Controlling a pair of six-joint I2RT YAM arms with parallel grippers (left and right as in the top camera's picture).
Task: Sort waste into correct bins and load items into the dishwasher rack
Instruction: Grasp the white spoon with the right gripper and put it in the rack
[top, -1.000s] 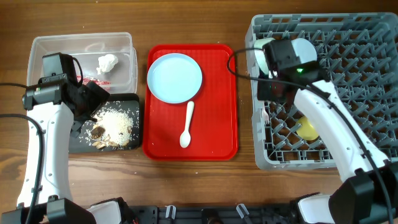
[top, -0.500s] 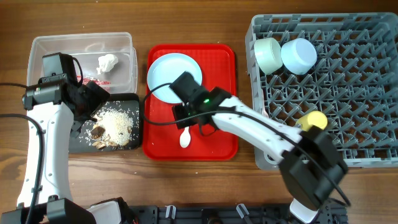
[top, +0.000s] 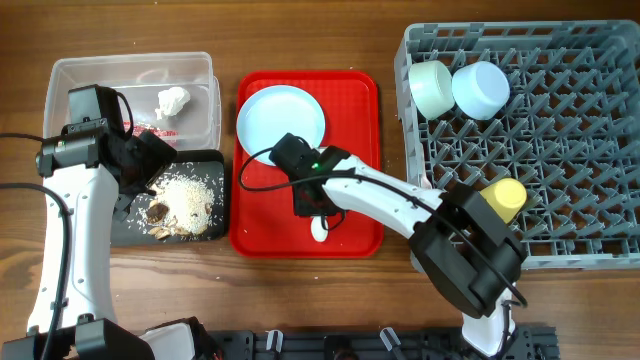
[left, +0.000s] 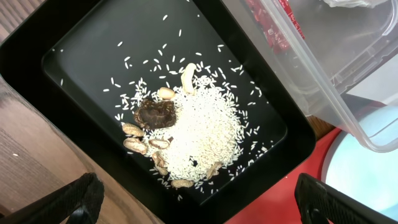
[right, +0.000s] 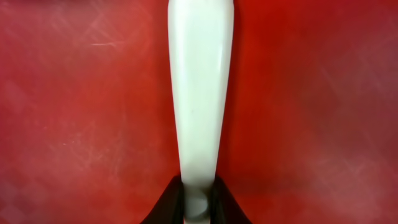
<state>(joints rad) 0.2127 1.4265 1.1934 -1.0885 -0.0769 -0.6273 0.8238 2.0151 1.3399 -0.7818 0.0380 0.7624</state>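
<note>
On the red tray (top: 356, 110), the white spoon (right: 199, 93) is now pinched at its neck by the right fingers (right: 166, 202), its bowl shifted rightward. The grasp looks secured, so the rack (top: 600, 200) comes next. The left fingers (left: 68, 199) hang spread over the black tray (left: 37, 37).

Robot lab bench, wooden tabletop (top: 300, 30), staged dishwasher rack (top: 580, 200), red tray (top: 360, 120)
</note>
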